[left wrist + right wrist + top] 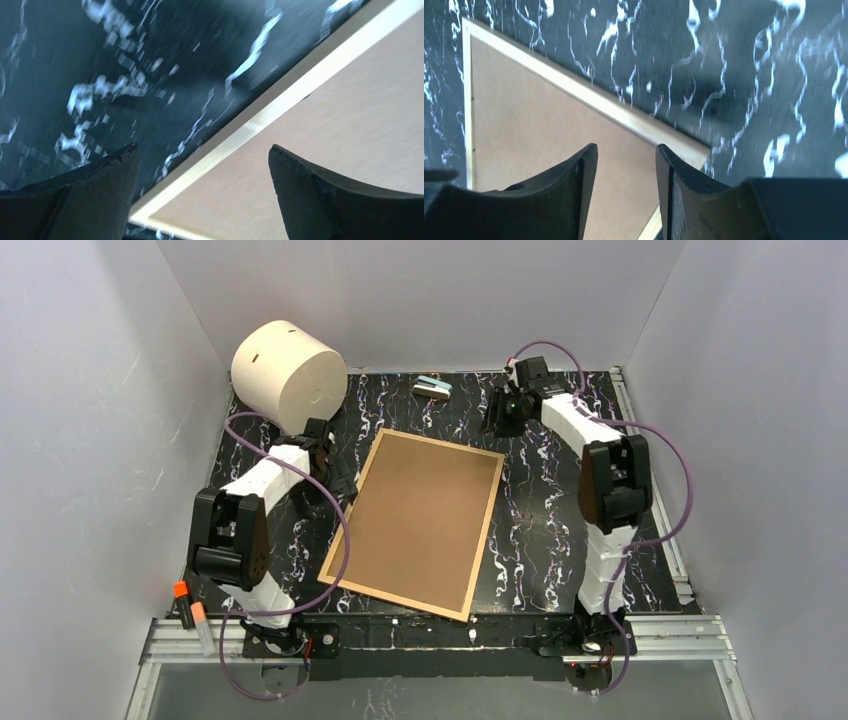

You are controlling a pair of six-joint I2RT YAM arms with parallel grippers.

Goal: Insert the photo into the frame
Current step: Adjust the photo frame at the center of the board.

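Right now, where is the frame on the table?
In the top view the frame lies back up in the middle of the table, the left gripper at its left edge, the right gripper by its far right corner.

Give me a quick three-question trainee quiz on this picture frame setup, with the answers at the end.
1. True or false: the frame lies with its brown back facing up.
2. What stands at the far left of the table? A: a white cylinder. B: a red mug. C: a blue bowl.
3. Fill in: the left claw, beside the frame's edge, is ___ and holds nothing.
Key: 1 true; 2 A; 3 open.
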